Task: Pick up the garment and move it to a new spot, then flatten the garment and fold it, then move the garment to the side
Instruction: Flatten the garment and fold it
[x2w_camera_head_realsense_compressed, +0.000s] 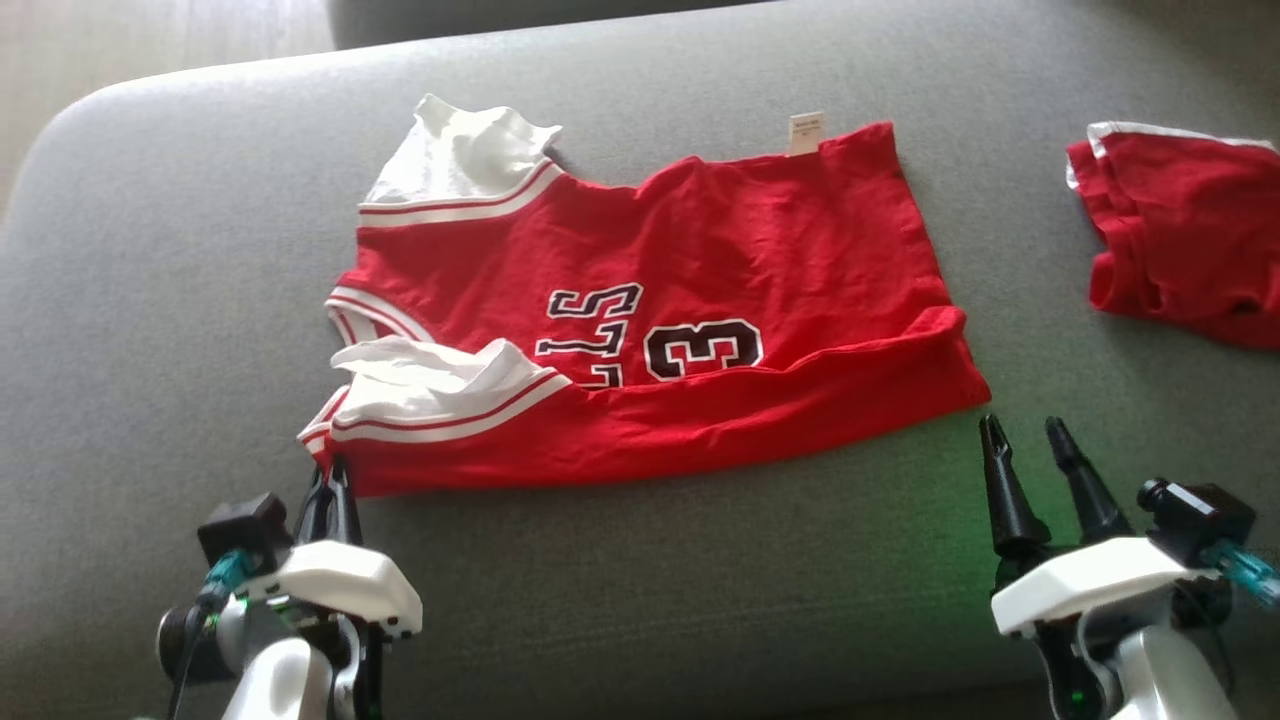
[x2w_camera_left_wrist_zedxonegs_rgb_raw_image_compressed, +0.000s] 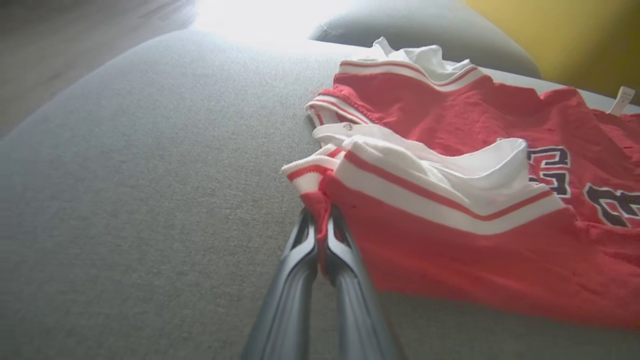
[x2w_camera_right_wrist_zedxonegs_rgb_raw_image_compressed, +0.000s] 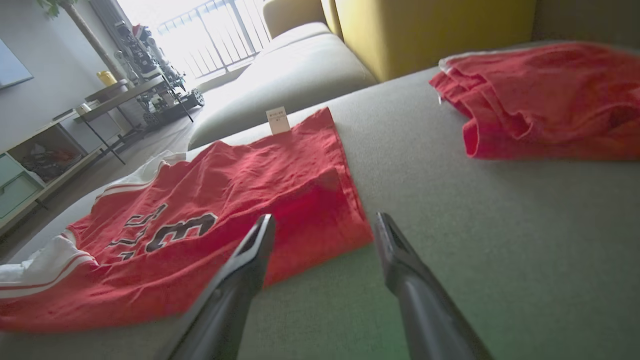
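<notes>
Head view: a red jersey (x2w_camera_head_realsense_compressed: 700, 300) lies spread on a grey sofa seat (x2w_camera_head_realsense_compressed: 700, 580). Its neck end is toward the robot's left and its hem toward the right. White panels with red-and-white striped trim mark the shoulders, and dark outlined numerals sit mid-panel. The near long edge is turned over into a band, and a white tag (x2w_camera_head_realsense_compressed: 805, 133) stands up at the far hem corner.

The left gripper (x2w_camera_head_realsense_compressed: 335, 480) is at the near left corner of the jersey. In the left wrist view its two fingers are pinched tight together with a fold of red cloth caught between them, just below the striped trim.

The right gripper (x2w_camera_head_realsense_compressed: 1030, 440) has its fingers spread wide and grasps nothing. Its tips stand just beside the near right hem corner. In the right wrist view one finger overlaps the jersey's edge, and contact cannot be judged.

A second red garment (x2w_camera_head_realsense_compressed: 1190, 240) with white edging lies bunched on the same seat, well apart to the right.

Right wrist view, background: a yellow backrest (x2w_camera_right_wrist_zedxonegs_rgb_raw_image_compressed: 425, 30) rises behind the seat. An open shelf unit (x2w_camera_right_wrist_zedxonegs_rgb_raw_image_compressed: 75, 117) stands against the far wall. One of its compartments holds a dark jumble too small to identify. Pale green drawer fronts (x2w_camera_right_wrist_zedxonegs_rgb_raw_image_compressed: 15, 187) sit closed at its near end.
</notes>
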